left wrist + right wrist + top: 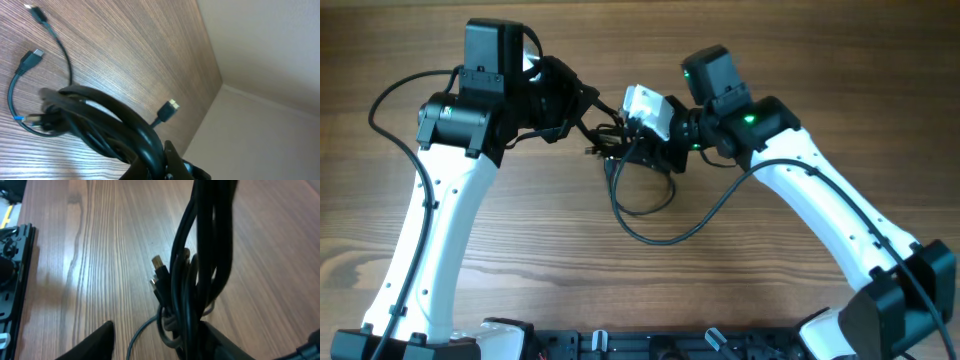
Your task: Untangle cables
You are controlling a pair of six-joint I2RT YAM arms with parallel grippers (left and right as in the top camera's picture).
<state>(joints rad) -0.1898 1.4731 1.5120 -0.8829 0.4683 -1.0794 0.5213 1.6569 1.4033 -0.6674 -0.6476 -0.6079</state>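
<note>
The cables (608,140) are a small black tangle at the middle of the wooden table, between my two grippers, with a loose loop (655,205) trailing toward the front. My left gripper (582,112) is shut on a thin part of the tangle (100,107), and my left wrist view shows its jaws (150,150) clamped round it. Three loose plug ends show there, one near the table's edge (170,106). My right gripper (638,148) is open. Its fingers (157,342) are wide apart, with the cable bunch (200,255) lying against the right finger. A plug (159,262) sticks out.
A black base rail (650,345) runs along the table's front edge and also shows in the right wrist view (12,280). The table's far edge meets a pale wall (220,85). Thicker black arm wires hang from both arms.
</note>
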